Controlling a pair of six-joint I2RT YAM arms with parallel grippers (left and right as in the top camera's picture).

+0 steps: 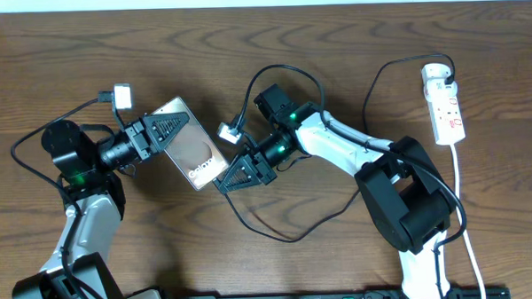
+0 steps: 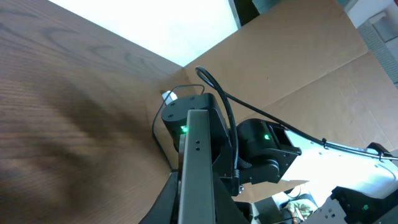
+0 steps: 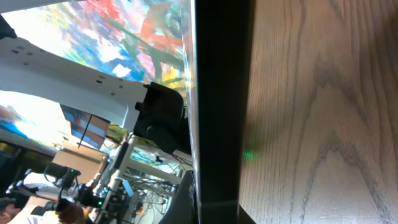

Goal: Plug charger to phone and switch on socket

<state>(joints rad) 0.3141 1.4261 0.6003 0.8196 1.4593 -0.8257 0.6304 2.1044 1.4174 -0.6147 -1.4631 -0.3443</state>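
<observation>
Glossy rect. phone (image 1: 200,153); woodgrain table (image 1: 333,41)

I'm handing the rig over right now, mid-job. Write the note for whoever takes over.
Left hand: shut on the flat dark brown-grey phone, gripping its upper end.
Right hand: shut, apparently on the tip of the thin black charger cable, right at the phone's lower end.
Small white power strip: far right of the wooden table, apart from both arms; the cable's other end reaches its top end.
Done: phone and cable tip are gripped and meet.
Left: the views don't show whether the tip is seated, so check it, then press the strip's switch.
</observation>
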